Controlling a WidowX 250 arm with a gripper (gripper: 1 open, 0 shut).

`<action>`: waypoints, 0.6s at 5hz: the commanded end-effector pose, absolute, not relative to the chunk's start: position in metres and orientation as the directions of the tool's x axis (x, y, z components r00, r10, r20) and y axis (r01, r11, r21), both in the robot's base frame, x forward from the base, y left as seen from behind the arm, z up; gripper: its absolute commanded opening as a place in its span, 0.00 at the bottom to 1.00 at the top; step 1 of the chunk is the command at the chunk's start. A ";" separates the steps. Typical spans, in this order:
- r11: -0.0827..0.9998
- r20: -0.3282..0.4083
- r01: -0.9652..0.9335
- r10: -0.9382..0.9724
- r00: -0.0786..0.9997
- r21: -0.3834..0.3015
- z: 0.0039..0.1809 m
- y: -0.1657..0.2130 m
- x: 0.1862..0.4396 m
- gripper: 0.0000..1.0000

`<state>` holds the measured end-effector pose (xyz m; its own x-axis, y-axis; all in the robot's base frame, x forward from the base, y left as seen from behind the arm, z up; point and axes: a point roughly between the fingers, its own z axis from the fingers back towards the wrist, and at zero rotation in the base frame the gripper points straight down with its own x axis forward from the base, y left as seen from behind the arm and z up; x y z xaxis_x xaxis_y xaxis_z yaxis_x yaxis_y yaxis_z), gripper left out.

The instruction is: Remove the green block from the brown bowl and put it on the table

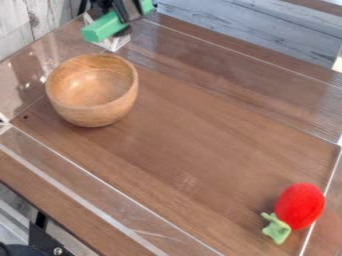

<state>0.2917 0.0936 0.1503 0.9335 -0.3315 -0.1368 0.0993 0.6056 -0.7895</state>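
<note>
The green block (100, 29) hangs above the table's far left corner, behind the brown bowl and clear of it. My gripper (112, 12) comes in dark from the top edge and is shut on the block's middle; most of the gripper is cut off by the frame. The brown bowl (91, 88) stands upright on the table (201, 130) at the left, and its inside shows nothing in it.
A red plush fruit (301, 204) with a light-green stem (277, 230) lies near the front right corner. Clear plastic edging (80, 185) runs around the tabletop, with a raised clear piece (119, 41) just below the block. A grey plank wall stands behind.
</note>
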 end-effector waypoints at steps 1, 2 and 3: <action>0.619 -0.075 0.178 -0.360 0.930 -0.765 0.164 0.072 0.296 0.00; 0.603 -0.066 0.197 -0.385 0.920 -0.773 0.159 0.052 0.300 0.00; 0.588 -0.055 0.215 -0.407 0.912 -0.780 0.161 0.047 0.298 0.00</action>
